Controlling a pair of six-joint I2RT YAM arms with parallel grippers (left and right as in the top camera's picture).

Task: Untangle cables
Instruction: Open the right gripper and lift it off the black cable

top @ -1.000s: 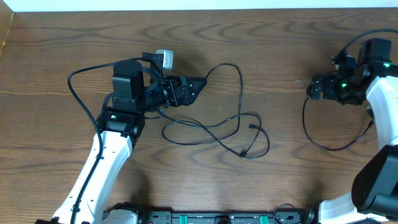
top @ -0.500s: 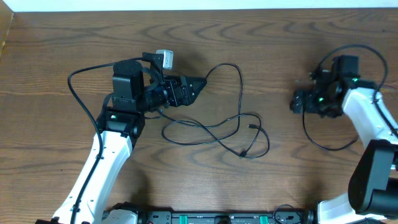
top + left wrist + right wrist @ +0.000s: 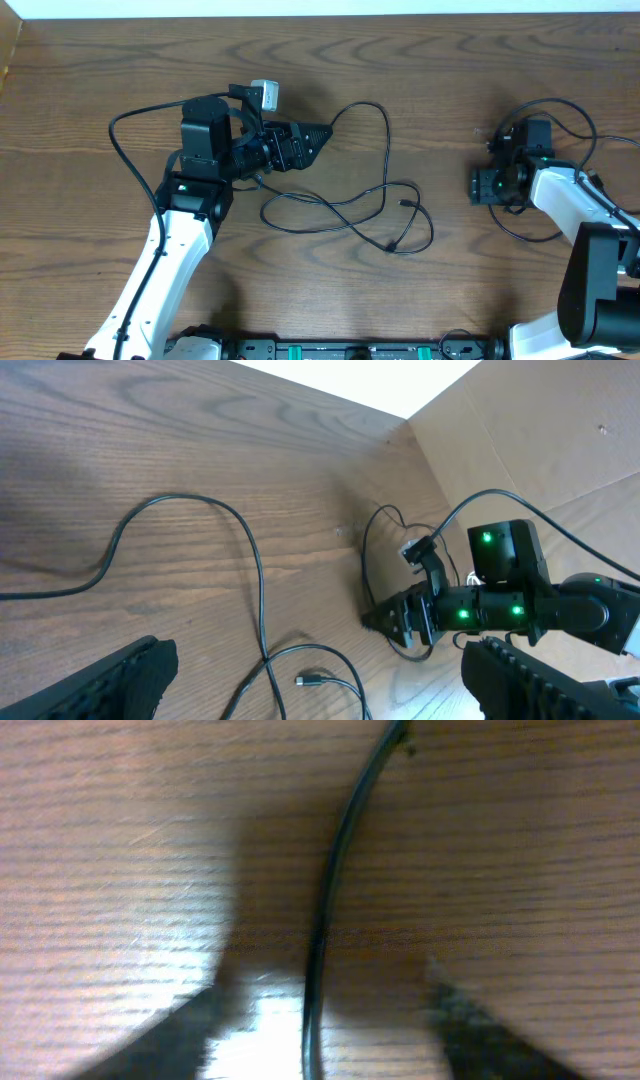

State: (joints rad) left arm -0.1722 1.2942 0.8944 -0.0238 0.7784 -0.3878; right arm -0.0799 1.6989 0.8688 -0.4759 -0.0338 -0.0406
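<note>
Surface (image 3: 450, 70): brown wood grain; it carries both cords.
My left hand (image 3: 322, 131): fingers (image 3: 120, 680) spread wide and gripping nothing, pointing right from left of centre.
Long black cord (image 3: 388, 145): lies slack in the middle of the surface. It starts just beside my left hand, arches up and right, then drops into overlapping loops.
Plug (image 3: 405, 203): a small end of the long cord, lying flat inside the loops.
My right hand (image 3: 476, 186): low over the surface at the right, well apart from the long cord. Its blurred fingers (image 3: 180, 1030) stand apart and clamp nothing.
Second black cord (image 3: 326, 890): lies on the wood, running between my right fingers.
</note>
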